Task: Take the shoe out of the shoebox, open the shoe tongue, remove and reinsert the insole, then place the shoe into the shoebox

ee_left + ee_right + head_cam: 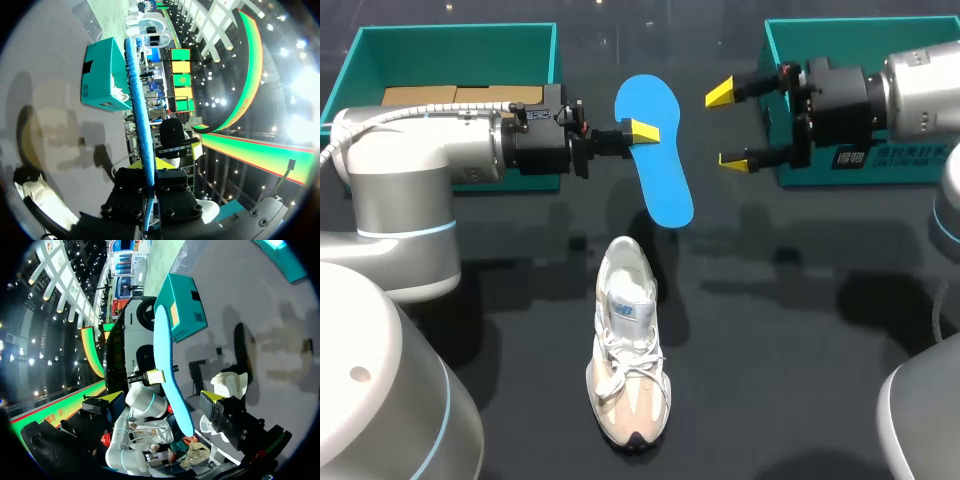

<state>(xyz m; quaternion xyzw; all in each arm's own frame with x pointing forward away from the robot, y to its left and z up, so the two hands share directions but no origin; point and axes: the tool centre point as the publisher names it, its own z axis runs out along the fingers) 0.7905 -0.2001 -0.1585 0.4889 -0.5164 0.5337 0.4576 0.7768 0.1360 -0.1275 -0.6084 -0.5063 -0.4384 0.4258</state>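
- Left gripper [638, 130] – yellow tips pressed together on the flat blue shoe-shaped insole [656, 152], pinching it at one long edge near the wider end.
- Insole is held in the air above the dark table [780, 330], between the two boxes. Its wide end points to the far side and its narrow end toward the shoe.
- In the left wrist view the insole [138, 95] shows edge-on as a thin blue strip running out from between the left gripper [149, 167] tips, one finger on each face.
- Right gripper [730, 127] – fingers spread wide, holding nothing. It hangs just beside the insole, not touching, with its tips pointing at it.
- In the right wrist view the insole [167, 365] stands ahead of the right gripper [162, 397], in line with the gap of its parted tips.
- White and beige lace-up sneaker [628, 345] sits on its sole on the table, outside both boxes. Its toe points to the near edge, and its heel opening is near the insole's narrow end.
- Teal open shoebox [450, 40] is at the far left behind the left arm, with a brown cardboard piece [420, 96] inside.
- Second teal box [820, 30] is at the far right, partly hidden by the right arm.
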